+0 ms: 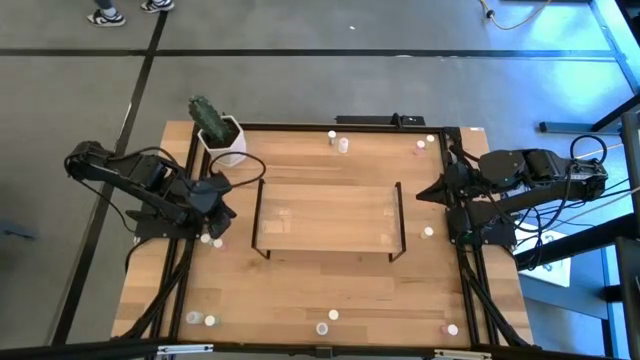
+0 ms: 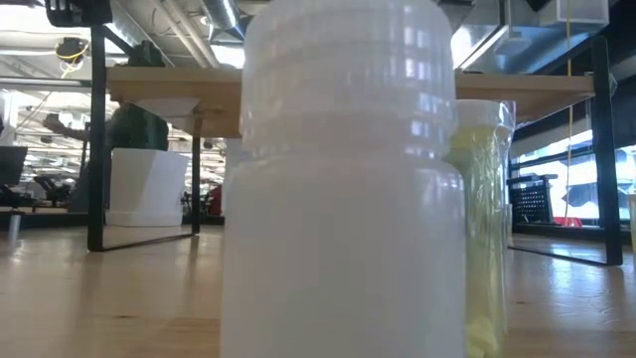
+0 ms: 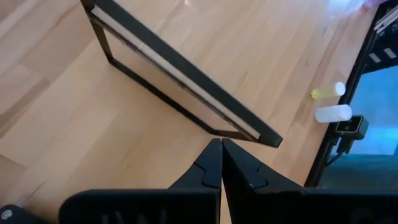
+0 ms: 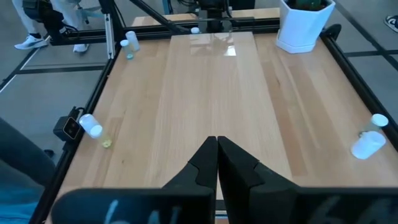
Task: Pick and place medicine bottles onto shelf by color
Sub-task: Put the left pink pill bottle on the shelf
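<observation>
Grey floor surrounds the wooden bench (image 1: 320, 290), which fills the middle of the high view. At its centre stands the shelf (image 1: 328, 218), bare on top. The left claw (image 1: 226, 187) at mid-left and the right claw (image 1: 420, 194) at mid-right are both pinched shut, holding nothing. Tiny medicine bottles (image 1: 343, 146) lie scattered near the bench edges; their colours are hard to tell. In the low view one white bottle (image 2: 343, 179) looms up close, hiding most of the scene.
</observation>
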Available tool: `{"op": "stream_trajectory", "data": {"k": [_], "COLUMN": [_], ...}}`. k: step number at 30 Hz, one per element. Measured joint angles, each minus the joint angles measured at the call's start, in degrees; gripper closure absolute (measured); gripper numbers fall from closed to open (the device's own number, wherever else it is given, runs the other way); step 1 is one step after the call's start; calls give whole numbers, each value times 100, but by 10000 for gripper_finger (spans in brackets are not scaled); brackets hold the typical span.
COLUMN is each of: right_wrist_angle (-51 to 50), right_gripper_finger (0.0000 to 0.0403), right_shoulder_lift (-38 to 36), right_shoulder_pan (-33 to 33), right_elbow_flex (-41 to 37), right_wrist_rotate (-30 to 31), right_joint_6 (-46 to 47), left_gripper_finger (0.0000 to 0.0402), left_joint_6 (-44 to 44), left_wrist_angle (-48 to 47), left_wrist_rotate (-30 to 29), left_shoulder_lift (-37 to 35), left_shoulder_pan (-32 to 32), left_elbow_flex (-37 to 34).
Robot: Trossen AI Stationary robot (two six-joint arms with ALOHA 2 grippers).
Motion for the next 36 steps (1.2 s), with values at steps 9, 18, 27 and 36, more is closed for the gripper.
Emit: {"op": "stream_trajectory", "data": {"k": [9, 18, 27, 36], "right_wrist_angle": [2, 4, 4, 4], "right_gripper_finger": [389, 389, 389, 389], "right_shoulder_lift": [0, 0, 0, -2], "right_shoulder_pan": [0, 0, -2, -2], "right_elbow_flex": [0, 0, 0, 0], "right_wrist_rotate": [2, 4, 7, 7], "right_joint_6": [0, 0, -14, -23], "left_gripper_finger": [401, 401, 338, 284], "left_joint_6": [119, -538, -930, -1248], "left_wrist_angle": [56, -109, -104, -105], "left_wrist_rotate": [-103, 533, 1112, 1137], "left_shoulder_lift": [0, 4, 15, 54], "left_shoulder_pan": [2, 0, 2, 2], "left_elbow_flex": [0, 0, 0, 0]}}
